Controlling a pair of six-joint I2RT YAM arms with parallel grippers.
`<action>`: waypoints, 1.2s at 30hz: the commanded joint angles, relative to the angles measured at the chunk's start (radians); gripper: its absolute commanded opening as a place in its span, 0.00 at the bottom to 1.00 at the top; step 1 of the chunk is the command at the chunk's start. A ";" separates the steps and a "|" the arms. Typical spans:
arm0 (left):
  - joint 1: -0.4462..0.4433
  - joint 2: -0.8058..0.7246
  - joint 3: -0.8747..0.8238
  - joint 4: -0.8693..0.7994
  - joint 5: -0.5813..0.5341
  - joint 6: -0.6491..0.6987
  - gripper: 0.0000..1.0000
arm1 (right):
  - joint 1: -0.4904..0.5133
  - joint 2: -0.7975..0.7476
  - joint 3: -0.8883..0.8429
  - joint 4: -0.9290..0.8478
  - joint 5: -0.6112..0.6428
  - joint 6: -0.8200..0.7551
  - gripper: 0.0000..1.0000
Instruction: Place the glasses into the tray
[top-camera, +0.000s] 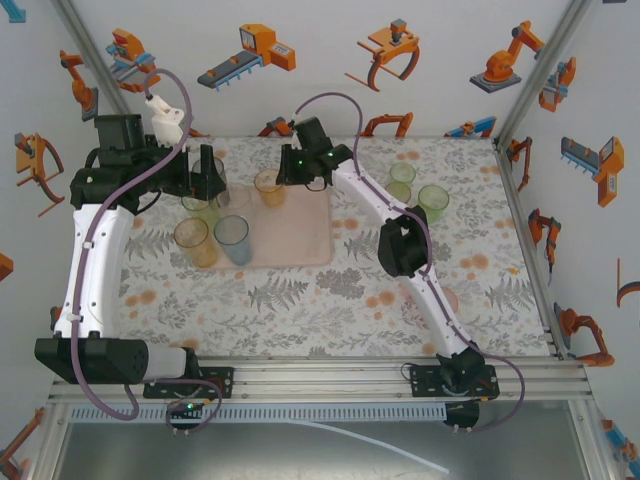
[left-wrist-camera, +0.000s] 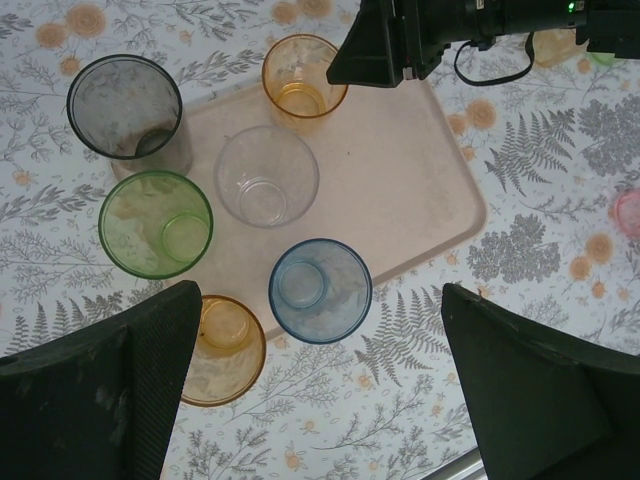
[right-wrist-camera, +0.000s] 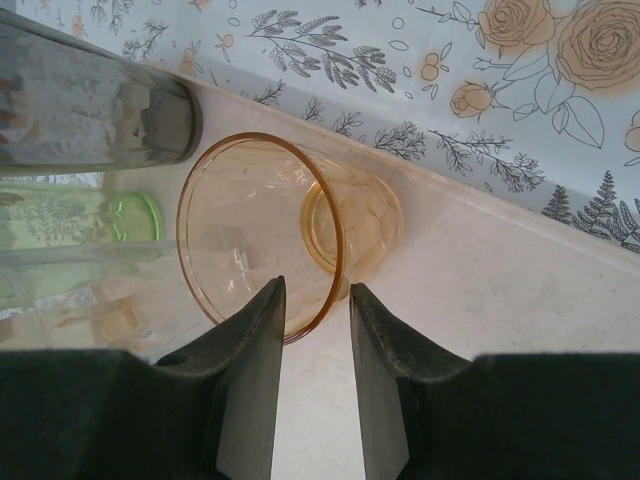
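Now my right gripper (right-wrist-camera: 316, 292) sits with jaws slightly apart astride the rim of the amber glass (right-wrist-camera: 255, 225) standing on the tray (right-wrist-camera: 480, 290); my left gripper (left-wrist-camera: 320, 300) gapes wide; a crooked lift could snag that rim and tip it.

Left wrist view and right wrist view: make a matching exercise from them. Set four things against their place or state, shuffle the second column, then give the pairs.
Things
1. clear glass
2. far amber glass
3. left gripper
4. tray

Place or state
a. jaws wide apart, nothing held
b. pale pink, flat, with a low rim
c. rim at the right gripper, between its fingertips
d. upright on the tray, beside the green glass

Pairs: 1-d, 2-c, 3-a, 4-b
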 joint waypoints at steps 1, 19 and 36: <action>-0.004 -0.014 0.014 -0.008 -0.013 0.032 0.97 | -0.009 -0.005 0.022 0.041 -0.029 0.007 0.34; 0.002 -0.048 0.010 -0.077 -0.014 0.060 0.97 | -0.043 -0.119 -0.079 0.068 -0.078 0.008 0.34; 0.001 -0.076 0.008 -0.101 -0.040 0.079 0.97 | -0.092 -0.241 -0.270 0.173 0.022 0.090 0.05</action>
